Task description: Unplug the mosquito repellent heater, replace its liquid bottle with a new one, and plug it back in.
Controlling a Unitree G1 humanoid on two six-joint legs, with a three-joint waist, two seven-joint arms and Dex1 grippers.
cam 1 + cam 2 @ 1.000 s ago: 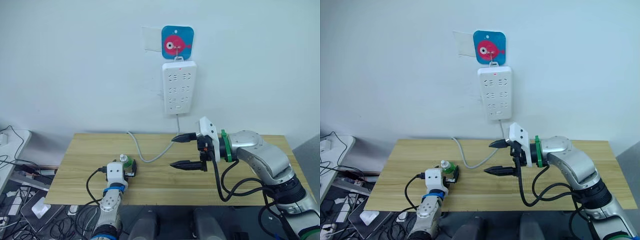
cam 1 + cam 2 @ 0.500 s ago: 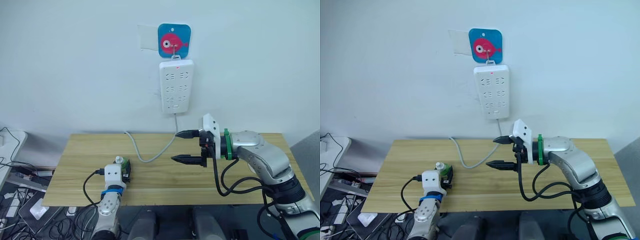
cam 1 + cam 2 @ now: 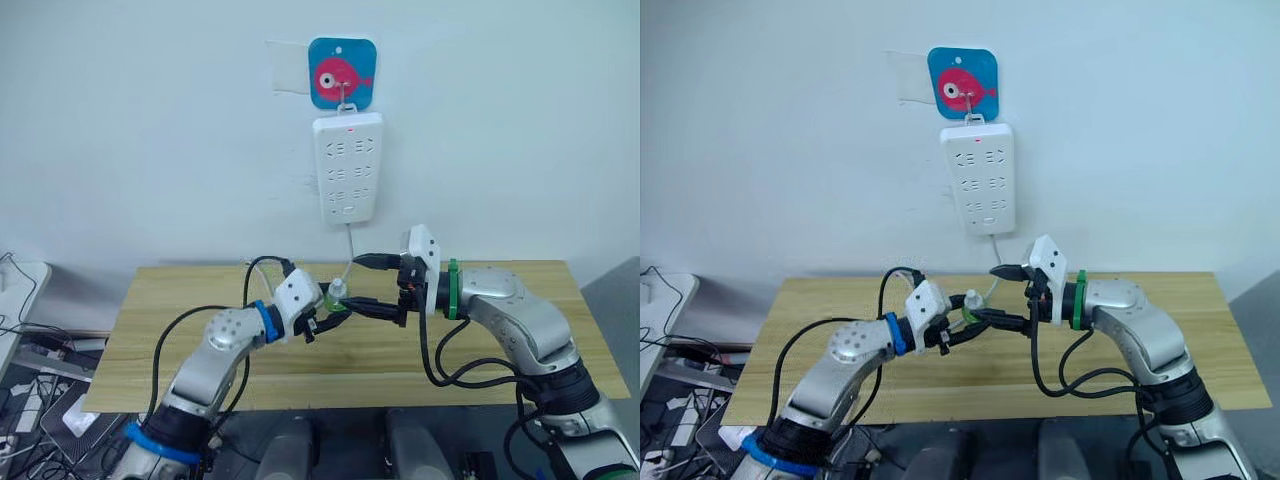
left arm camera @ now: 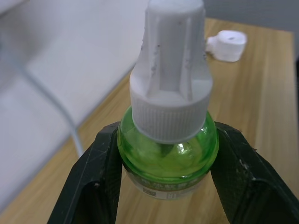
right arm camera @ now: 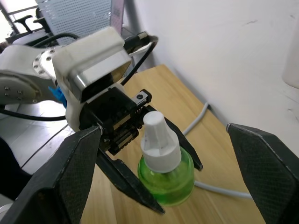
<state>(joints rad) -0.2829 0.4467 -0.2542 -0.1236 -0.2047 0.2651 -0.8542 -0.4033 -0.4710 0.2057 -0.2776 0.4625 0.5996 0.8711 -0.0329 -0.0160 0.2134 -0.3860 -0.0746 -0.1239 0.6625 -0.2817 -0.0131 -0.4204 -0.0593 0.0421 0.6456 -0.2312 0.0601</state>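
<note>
Firmly pinched: round green glass bottle (image 4: 169, 154), ribbed white cap (image 4: 171, 79).

Counted: 1 green liquid bottle (image 5: 166, 175) w/ white cap; 1 white power strip (image 3: 347, 167) w/ 1 cord (image 3: 275, 308); 1 fish hook plate (image 3: 342, 74); 1 white round item (image 4: 227, 45), unidentified; 1 table (image 3: 150, 340); 2 tools: left tool (image 3: 322, 318), right tool (image 3: 370, 285).
</note>
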